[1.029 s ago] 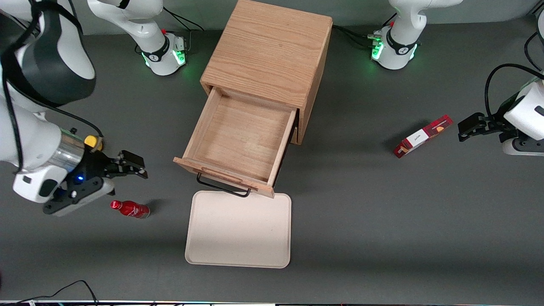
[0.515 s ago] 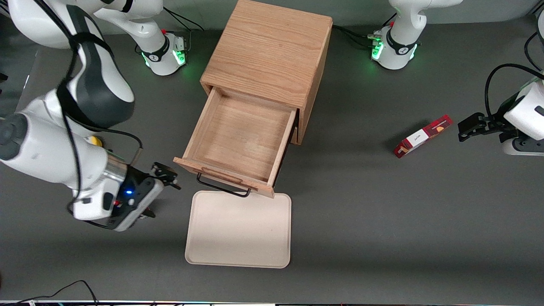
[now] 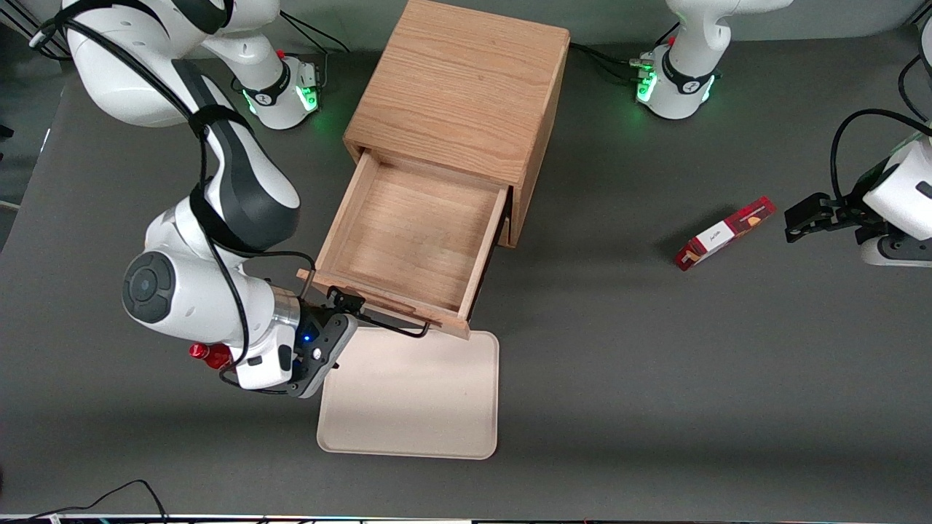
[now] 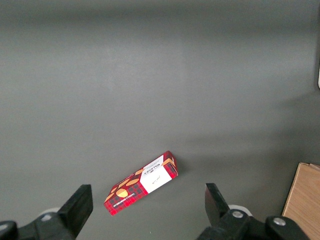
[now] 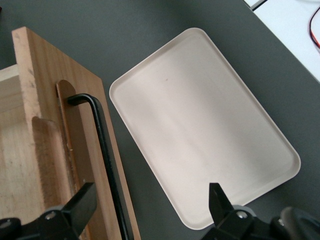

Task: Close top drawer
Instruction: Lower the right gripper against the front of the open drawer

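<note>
The top drawer (image 3: 415,233) stands pulled far out of the oak cabinet (image 3: 459,87) and is empty. Its front panel (image 5: 75,150) carries a thin black wire handle (image 5: 107,160) and a rounded wooden ridge (image 5: 47,165). My gripper (image 3: 348,309) hovers open in front of that panel, at the end toward the working arm, just above the handle (image 3: 393,327). In the right wrist view the gripper (image 5: 150,205) straddles the panel's edge and the gap to the tray, one finger (image 5: 82,200) over the wood, the other finger (image 5: 217,200) over the tray. Nothing is between them.
A cream tray (image 3: 411,393) lies on the table in front of the drawer, nearer the front camera, the tray (image 5: 200,140) almost touching the panel. A red bottle (image 3: 207,354) lies partly under my wrist. A red-and-white box (image 3: 724,233) lies toward the parked arm's end.
My arm swung from the working arm's end of the table over the red bottle to the drawer front. The drawer, tray and box have not moved.
</note>
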### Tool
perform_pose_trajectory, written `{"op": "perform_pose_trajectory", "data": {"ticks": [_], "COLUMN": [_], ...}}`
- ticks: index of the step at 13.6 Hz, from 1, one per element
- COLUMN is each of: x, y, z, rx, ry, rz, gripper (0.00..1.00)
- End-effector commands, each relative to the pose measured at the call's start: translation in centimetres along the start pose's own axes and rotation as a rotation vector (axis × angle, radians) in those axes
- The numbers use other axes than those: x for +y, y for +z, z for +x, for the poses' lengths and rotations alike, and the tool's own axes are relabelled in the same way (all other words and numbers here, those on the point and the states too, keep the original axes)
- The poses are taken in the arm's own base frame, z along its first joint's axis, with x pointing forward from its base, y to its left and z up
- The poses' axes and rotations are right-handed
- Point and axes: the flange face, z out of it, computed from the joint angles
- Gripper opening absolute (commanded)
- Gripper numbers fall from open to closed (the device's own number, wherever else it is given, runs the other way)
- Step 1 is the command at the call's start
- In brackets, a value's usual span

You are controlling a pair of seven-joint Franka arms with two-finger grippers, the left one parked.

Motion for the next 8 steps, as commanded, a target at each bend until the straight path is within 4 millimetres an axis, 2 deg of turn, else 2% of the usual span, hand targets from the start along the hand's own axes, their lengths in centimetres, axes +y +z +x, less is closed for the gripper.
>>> {"op": "perform_pose_trajectory", "data": {"ticks": [1,8], "x": [0.3,-0.3], "y": [0.6,2.3], "z": [0.4,0.5], "rx": [0.004,-0.014], "ry": [-0.023,-0.014], "rz": [0.021,0.038], "gripper": [1.0,1.0]}}
